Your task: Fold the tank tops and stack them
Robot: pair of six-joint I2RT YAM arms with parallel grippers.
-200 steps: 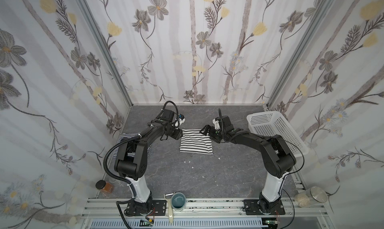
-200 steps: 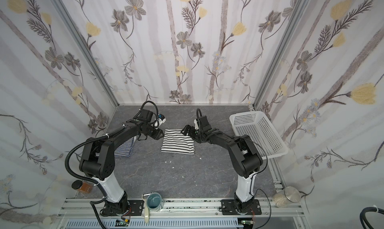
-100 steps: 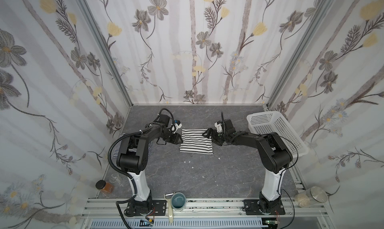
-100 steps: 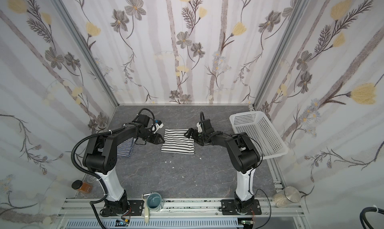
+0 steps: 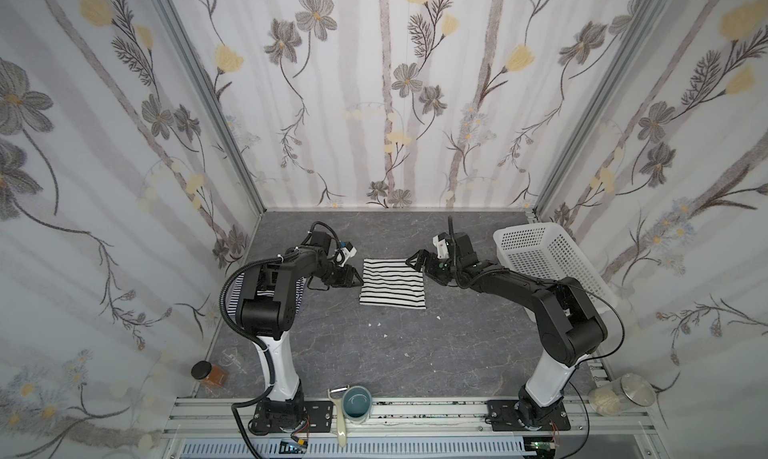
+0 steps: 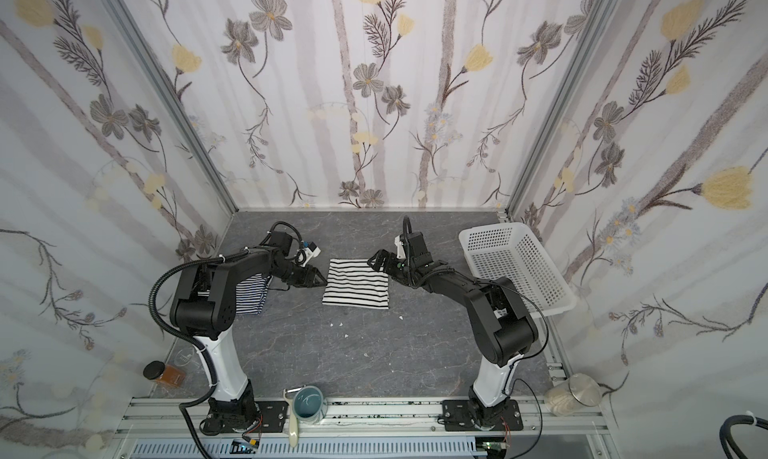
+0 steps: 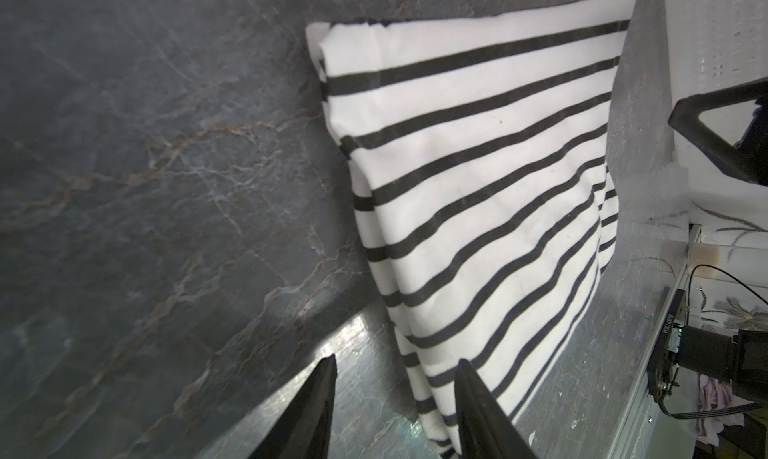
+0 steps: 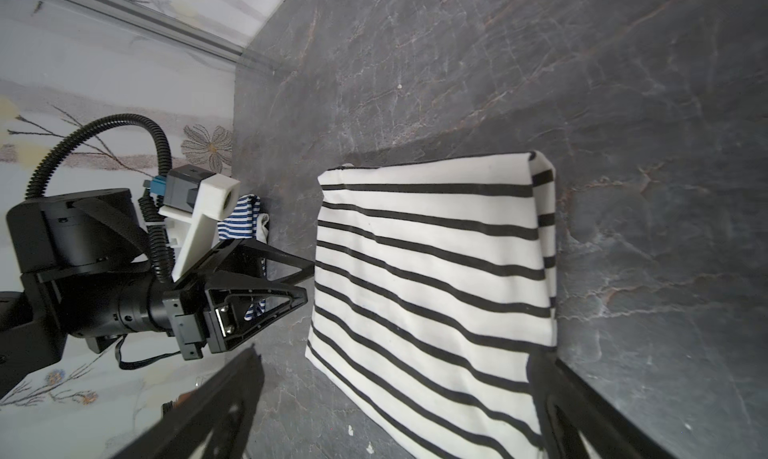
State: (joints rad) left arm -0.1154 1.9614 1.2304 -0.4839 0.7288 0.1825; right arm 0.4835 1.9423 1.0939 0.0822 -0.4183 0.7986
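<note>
left gripper (image 5: 358,280) half-open, empty, just beside folded white black-striped knit tank top (image 5: 392,285) | right gripper (image 5: 419,267) wide-open, empty, straddling opposite corner

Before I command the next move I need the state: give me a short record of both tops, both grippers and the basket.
white black-striped top: folded rectangle, flat in the middle of the table
navy striped top: on the table at left, mostly hidden by the left arm; fold cannot be judged
left gripper: open, low at the white top's left edge, gripping nothing
right gripper: wide open at the white top's far right corner, gripping nothing
basket: right edge of the table, apart from both tops
stack: not yet made
</note>
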